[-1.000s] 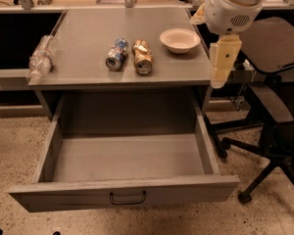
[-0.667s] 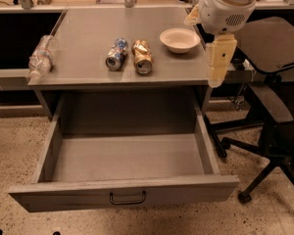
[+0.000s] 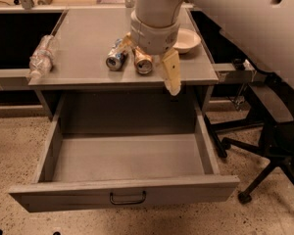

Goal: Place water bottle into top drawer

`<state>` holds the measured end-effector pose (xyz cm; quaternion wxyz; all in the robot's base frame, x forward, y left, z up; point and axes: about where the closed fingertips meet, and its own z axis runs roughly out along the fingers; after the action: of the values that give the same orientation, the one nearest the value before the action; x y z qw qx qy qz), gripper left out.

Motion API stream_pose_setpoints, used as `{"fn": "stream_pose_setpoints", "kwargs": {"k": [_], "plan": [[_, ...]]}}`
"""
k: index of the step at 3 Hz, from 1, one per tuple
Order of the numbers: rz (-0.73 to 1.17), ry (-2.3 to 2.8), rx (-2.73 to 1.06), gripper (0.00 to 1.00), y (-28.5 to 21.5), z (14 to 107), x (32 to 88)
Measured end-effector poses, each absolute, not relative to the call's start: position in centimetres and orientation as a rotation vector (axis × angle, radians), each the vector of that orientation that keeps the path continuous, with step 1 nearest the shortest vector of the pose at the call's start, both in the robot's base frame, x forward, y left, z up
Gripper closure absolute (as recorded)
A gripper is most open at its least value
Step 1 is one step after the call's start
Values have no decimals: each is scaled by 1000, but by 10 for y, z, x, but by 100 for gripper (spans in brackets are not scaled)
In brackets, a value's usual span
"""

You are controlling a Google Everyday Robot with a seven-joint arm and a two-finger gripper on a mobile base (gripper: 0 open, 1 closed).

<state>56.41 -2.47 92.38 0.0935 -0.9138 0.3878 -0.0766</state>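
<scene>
Speckled floor (image 3: 12, 146) beneath a grey table (image 3: 88, 33), with a black office chair (image 3: 272, 106) crowding the right side. Below the tabletop, top drawer (image 3: 122, 160) pulled fully out and bare inside, loop handle (image 3: 128, 198) facing the camera: ready to receive, so apparently no opening step left.

At the tabletop's far left edge, water bottle (image 3: 40, 58) lying on its side, long axis running roughly front to back; flush with the rim or slightly over it, hard to say which. Well apart from it, near the middle, blue-silver can (image 3: 115, 58) and gold-brown can (image 3: 143, 62) side by side, close to touching. Pale bowl (image 3: 186, 39) at the right rear.

Gripper (image 3: 157, 57) hanging over the two cans, well to the right of the bottle, fingers spread apart and holding nothing, one tan finger (image 3: 170, 75) dipping past the table's front edge. Not yet at the bottle; probably the reach phase.

Bare tabletop between cans and bottle, so room for a leftward approach, given enough height over the cans. Little margin beyond the bottle: any nudge from the right likely to roll it off the left edge. Drawer mouth wide and directly below the front edge, offering a short, unobstructed path down.
</scene>
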Motion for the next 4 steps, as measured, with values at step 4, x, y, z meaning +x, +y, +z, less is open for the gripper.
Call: {"fn": "stream_pose_setpoints", "kwargs": {"k": [4], "plan": [[-234, 581, -2707, 0, 56, 926, 651]]}}
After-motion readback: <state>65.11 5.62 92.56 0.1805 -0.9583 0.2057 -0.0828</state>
